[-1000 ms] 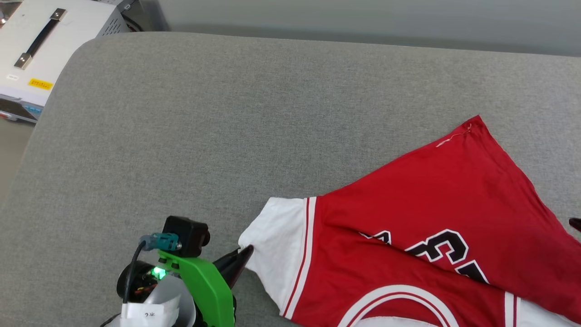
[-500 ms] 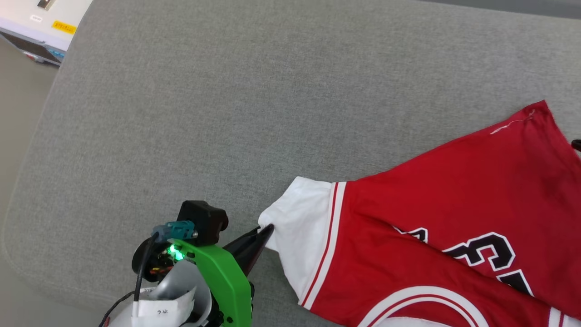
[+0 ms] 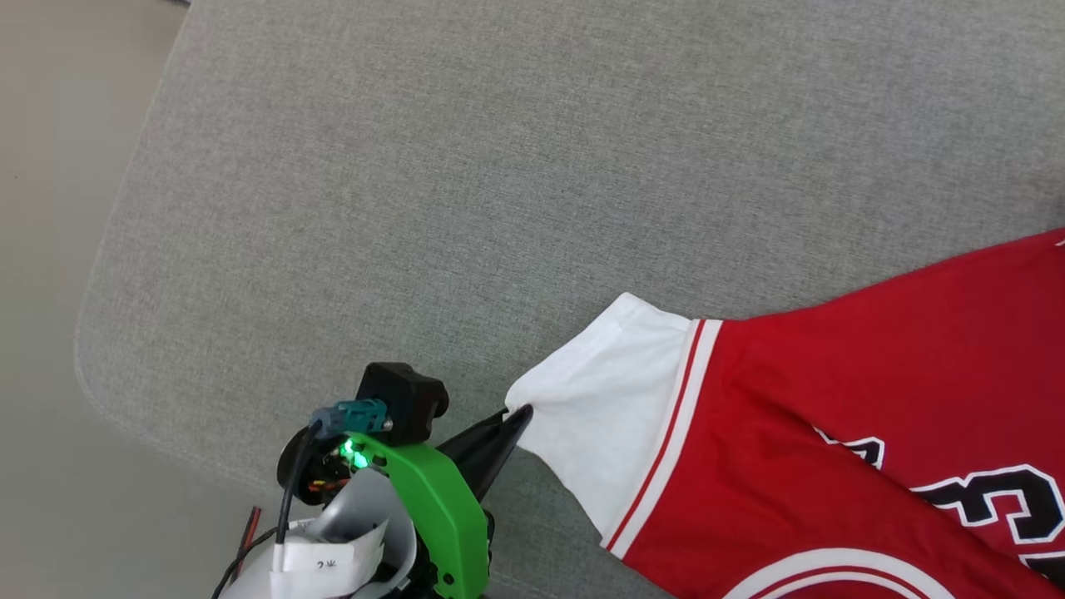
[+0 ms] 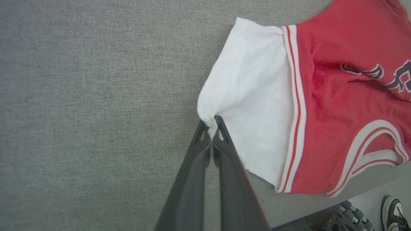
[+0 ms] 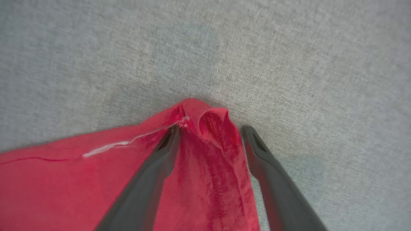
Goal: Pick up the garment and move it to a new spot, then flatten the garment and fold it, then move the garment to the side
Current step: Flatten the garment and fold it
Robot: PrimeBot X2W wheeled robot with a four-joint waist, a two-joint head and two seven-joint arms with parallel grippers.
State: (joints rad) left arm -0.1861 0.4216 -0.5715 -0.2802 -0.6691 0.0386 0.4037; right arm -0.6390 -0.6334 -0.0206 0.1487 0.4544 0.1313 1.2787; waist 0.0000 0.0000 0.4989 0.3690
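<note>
At far left in the head view, a strip of pale floor (image 3: pixel 50 249) is showing beside the rounded corner of a grey fabric cushion (image 3: pixel 499 166), which is spreading across the scene. Low on the cushion, the left gripper (image 3: pixel 517 414) is reaching in beneath its green bracket (image 3: pixel 433 507). Its two dark fingers are pressed together and are pinching the garment (image 3: pixel 899 391) at the outer edge of a white sleeve (image 3: pixel 607 399). The left wrist view is showing a small tuck of white cloth caught between the closed tips, with the rest of the sleeve lying flat on the cushion just beyond them.

To the right of the sleeve, a red-and-white striped trim (image 3: pixel 678 433) is running along the seam. The red body of the garment is lying spread on the cushion toward the right edge, creased in shallow diagonal folds. A black, white-outlined print (image 3: pixel 990 499) is showing partly at lower right, and a curved white-and-red neckline band (image 3: pixel 832 566) is sitting at the near edge. In the left wrist view that part is lying close to the cushion's edge, with a shoe (image 4: pixel 393 213) showing on the floor beyond.

At the garment's far end, the right wrist view is showing the right gripper (image 5: pixel 210 130) with its fingers held well apart around a folded red corner. One finger is over the red cloth and the other is over bare cushion, gripping nothing. A loose white thread (image 5: pixel 109 146) is trailing from that corner.
</note>
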